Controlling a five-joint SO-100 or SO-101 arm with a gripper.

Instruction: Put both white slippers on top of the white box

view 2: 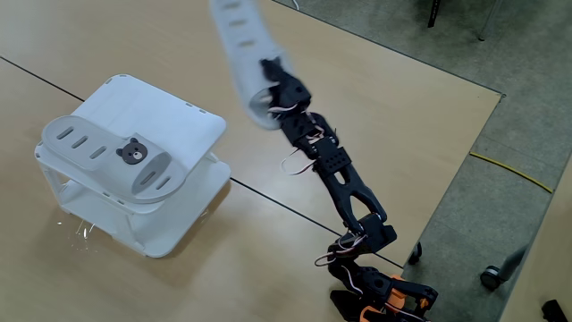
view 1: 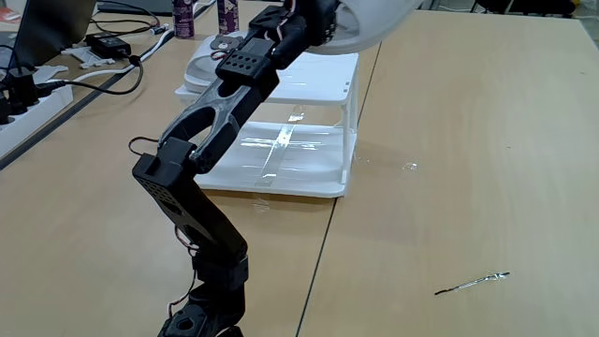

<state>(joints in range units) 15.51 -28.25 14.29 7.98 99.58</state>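
Observation:
One white slipper [view 2: 112, 156] with a brown bear badge lies flat on top of the white box [view 2: 192, 121] at the left of a fixed view. In a fixed view the same slipper [view 1: 208, 58] shows at the box's far left corner, partly behind the arm. The white box [view 1: 309, 89] has open sides and a flat top. The other white slipper [view 2: 239, 49] hangs in the air, motion-blurred, right of and above the box, with my gripper [view 2: 271, 89] shut on its lower end. In a fixed view that held slipper [view 1: 374, 23] sits high above the box's far right side, at my gripper [view 1: 323, 28].
A power strip [view 1: 28, 108], black cables and an adapter [view 1: 110, 44] lie at the back left, with two purple bottles [view 1: 183, 17] behind the box. A thin metal piece [view 1: 473, 280] lies front right. The table edge [view 2: 456, 170] drops to the floor at the right.

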